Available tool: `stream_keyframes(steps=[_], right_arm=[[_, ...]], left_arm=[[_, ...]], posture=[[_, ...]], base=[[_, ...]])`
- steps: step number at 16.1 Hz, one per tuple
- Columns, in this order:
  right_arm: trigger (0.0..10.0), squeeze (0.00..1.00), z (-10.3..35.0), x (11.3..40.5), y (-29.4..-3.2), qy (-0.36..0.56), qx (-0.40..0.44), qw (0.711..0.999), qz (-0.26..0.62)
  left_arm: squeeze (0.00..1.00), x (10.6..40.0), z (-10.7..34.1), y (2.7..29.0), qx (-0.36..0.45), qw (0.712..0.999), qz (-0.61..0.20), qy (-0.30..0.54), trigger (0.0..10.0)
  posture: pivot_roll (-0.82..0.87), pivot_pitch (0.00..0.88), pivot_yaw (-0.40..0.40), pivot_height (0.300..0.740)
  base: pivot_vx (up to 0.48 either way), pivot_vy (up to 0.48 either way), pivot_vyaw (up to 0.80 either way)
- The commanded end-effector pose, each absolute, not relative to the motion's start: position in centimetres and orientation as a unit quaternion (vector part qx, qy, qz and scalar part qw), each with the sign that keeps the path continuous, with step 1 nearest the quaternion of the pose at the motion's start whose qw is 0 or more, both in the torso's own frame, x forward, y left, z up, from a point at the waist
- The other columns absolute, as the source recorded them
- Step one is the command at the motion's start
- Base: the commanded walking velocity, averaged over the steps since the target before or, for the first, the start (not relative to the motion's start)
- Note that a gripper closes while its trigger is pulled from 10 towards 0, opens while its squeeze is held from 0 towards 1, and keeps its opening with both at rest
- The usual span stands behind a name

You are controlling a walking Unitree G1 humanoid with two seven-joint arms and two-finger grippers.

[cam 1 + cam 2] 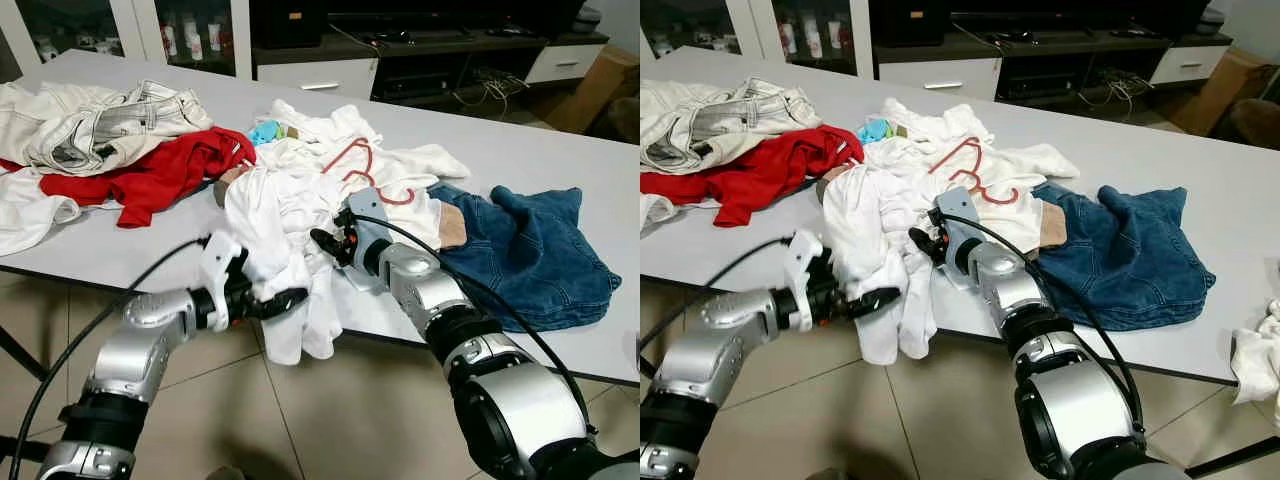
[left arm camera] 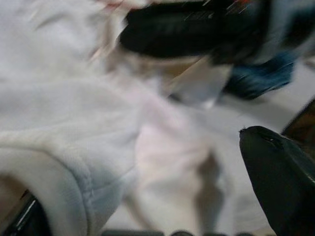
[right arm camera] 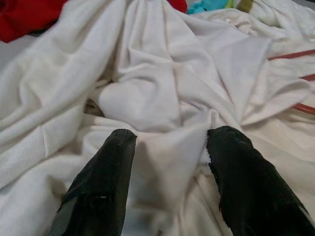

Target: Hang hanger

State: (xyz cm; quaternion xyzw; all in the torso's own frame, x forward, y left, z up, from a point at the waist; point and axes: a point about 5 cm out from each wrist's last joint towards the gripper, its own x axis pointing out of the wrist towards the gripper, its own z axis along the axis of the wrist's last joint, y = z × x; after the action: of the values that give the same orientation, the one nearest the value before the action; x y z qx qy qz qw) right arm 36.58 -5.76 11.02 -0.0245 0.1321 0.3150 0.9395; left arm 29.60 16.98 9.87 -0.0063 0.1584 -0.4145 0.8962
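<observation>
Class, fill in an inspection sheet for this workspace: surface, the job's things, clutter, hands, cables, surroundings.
Surface: white table, laundry spread across it.
Job's things: red hanger lying on the white garment, which drapes over the table's front edge.
Clutter: red garment, pale jeans, blue denim, small turquoise item.
Hands: left hand at the hanging fold, state unclear; right hand open, fingers just over white cloth.
Cables: black cable along the left arm; another over the right arm.
Surroundings: tiled floor, dark cabinet behind.
</observation>
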Motion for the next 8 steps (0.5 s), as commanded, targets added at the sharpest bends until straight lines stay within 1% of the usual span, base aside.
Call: stream_keyframes(steps=[1,3,5,8], right_arm=[[10.0,0.0,11.4,36.7,-5.8,0.115,-0.017,0.944,0.31],[10.0,0.0,12.5,37.1,-6.1,0.09,0.01,0.951,0.296],[10.0,0.0,13.2,37.3,-6.7,0.081,0.023,0.949,0.303],[10.0,0.0,14.0,36.8,-7.1,0.068,0.029,0.931,0.356]], left_arm=[[0.0,29.8,9.4,17.7,0.008,0.905,-0.388,0.174,10.0],[0.0,30.5,9.0,17.8,0.017,0.915,-0.356,0.189,10.0],[0.0,30.6,9.0,17.7,0.018,0.914,-0.359,0.191,10.0],[0.0,30.5,8.6,17.7,0.025,0.912,-0.357,0.199,10.0]], posture=[[0.05,0.0,-0.088,0.74],[0.06,0.0,-0.084,0.74],[0.05,0.0,-0.082,0.74],[0.04,0.0,-0.077,0.74]], base=[[0.0,0.0,0.0],[0.0,0.0,0.0],[0.0,0.0,0.0],[0.0,0.0,0.0]])
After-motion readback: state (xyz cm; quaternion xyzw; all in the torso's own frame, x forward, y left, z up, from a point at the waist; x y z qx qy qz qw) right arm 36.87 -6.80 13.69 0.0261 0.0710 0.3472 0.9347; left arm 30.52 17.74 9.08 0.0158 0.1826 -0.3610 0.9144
